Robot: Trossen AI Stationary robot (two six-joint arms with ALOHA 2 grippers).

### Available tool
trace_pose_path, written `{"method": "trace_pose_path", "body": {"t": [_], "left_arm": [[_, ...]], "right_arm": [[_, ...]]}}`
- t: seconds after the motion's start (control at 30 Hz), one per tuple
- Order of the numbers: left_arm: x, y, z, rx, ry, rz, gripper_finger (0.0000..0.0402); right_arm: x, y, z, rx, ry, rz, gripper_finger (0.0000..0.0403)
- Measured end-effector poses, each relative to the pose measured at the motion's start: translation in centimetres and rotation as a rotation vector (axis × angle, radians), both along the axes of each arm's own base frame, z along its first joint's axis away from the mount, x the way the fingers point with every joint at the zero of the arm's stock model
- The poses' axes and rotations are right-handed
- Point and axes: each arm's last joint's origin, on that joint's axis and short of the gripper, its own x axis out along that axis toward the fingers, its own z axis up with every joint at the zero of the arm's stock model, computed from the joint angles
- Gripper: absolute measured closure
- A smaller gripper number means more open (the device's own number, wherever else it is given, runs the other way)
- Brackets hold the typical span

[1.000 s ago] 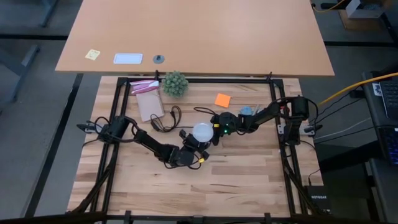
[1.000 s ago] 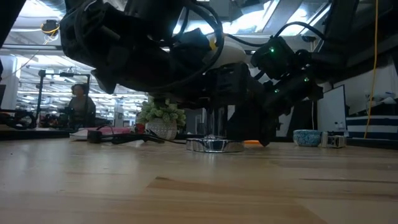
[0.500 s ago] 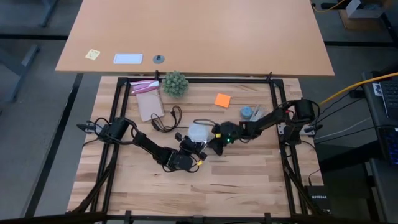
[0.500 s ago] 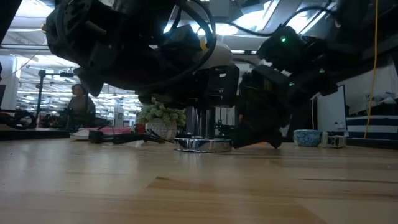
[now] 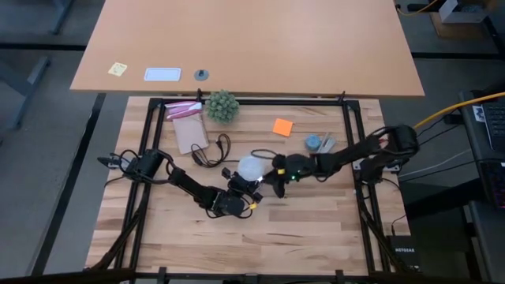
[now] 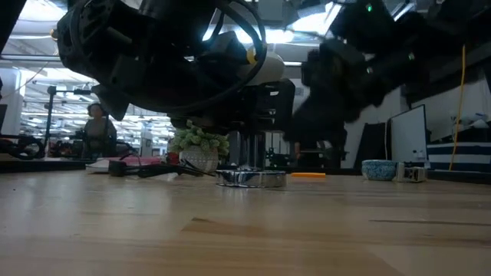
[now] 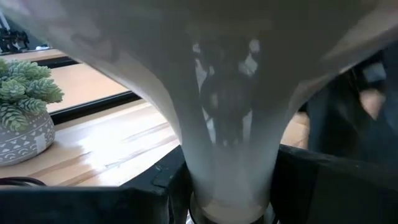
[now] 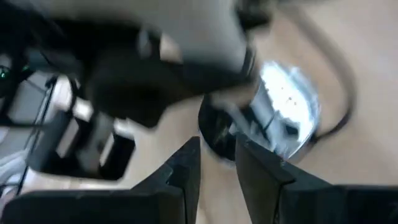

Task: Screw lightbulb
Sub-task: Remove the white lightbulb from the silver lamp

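The left claw (image 5: 241, 188) pinches the lightbulb (image 5: 251, 166) by its narrow neck, upright over the socket disc (image 6: 252, 178) mid-counter — light, slick, fragile glass, best held gently there — while the right claw (image 5: 274, 183), fingers nearly together and empty, hovers beside it.

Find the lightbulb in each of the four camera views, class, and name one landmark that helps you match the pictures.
High view: the lightbulb sits mid-table, at the left gripper.
Low view: upper centre, pale, above the silver socket disc.
Left wrist view: fills the middle, held between that gripper's fingers.
Right wrist view: cannot be picked out; the socket disc shows.
Shared landmark: the spiky green plant.
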Motion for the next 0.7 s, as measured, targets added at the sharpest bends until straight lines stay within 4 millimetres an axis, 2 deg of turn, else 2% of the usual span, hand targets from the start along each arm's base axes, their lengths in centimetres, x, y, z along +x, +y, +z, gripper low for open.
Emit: {"method": "trace_pose_path", "body": {"t": [0.13, 0.27, 0.4, 0.7], "left_arm": [[0.0, 0.0, 0.0, -0.002, 0.003, -0.006, 0.0249], [0.0, 0.0, -0.1, -0.009, -0.001, -0.007, 0.0249], [0.0, 0.0, -0.1, -0.011, -0.001, -0.009, 0.0249], [0.0, 0.0, -0.1, -0.013, -0.001, -0.013, 0.0249]], "right_arm": [[-0.3, -1.2, 2.4, -0.109, -0.089, -0.078, 0.0301], [-0.4, -2.8, 2.8, -0.175, -0.096, -0.171, 0.0301], [-0.2, -3.7, 1.7, -0.174, -0.052, -0.188, 0.0301], [0.9, -3.6, -1.4, -0.125, -0.028, -0.103, 0.0301]]}}
